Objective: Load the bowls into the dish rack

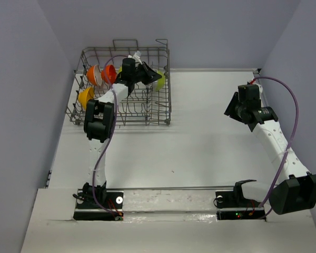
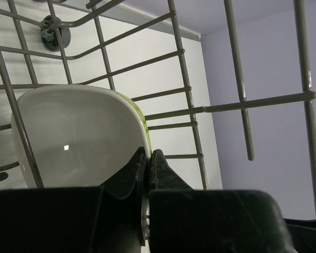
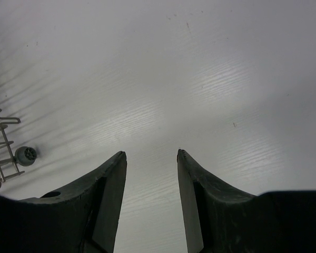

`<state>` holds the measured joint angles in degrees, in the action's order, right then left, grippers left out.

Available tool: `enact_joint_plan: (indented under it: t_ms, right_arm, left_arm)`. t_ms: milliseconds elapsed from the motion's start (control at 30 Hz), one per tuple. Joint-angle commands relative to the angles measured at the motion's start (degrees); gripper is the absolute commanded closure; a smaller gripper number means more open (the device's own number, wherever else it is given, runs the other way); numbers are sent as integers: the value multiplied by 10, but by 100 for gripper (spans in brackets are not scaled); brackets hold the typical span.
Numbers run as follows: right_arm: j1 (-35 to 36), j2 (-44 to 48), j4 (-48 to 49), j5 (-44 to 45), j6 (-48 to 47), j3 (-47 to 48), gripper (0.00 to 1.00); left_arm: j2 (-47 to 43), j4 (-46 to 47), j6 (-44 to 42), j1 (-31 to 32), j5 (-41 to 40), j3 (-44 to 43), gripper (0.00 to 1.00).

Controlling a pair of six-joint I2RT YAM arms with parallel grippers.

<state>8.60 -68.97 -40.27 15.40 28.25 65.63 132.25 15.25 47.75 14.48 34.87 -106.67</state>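
- So, far left: the yellow-orange bowl (image 1: 86,96), orange bowl (image 1: 92,74) and red bowl (image 1: 109,74) stand on edge at the left end of the dish rack (image 1: 147,118). The left arm's elbow hangs close by, so a wide swing could knock them flat.
- The left gripper (image 2: 148,154) is pinched on the rim of the lime green bowl (image 2: 79,137), inside the rack toward its right side.
- Risk: if it lets go before the bowl seats between tines, the bowl tips or rolls.
- Risk: wires surround the fingers. A crooked pull-out could snag one and drag the bowl or the rack.
- The right gripper (image 3: 151,155) has its jaws apart and empty over the bare table (image 3: 210,79), well apart from the rack. Low risk unless it crosses over.
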Motion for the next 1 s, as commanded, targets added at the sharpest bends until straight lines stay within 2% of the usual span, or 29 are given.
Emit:
enact_joint_plan:
  t_ms: [0,233,533,967]
  right_arm:
    - [-3,16,21,0,-7,1,51]
    - [-3,16,21,-1,-7,1,51]
    - [-3,12,24,-5,-8,3,51]
    - [-3,11,28,-7,-8,0,51]
  left_arm:
    - [-49,-3,-11,-17,-15,22,91]
    - [-59,-12,-17,-24,-20,30,84]
    - [-67,-50,-43,-36,-28,24,69]
    - [-65,-71,-63,-41,-32,23,65]
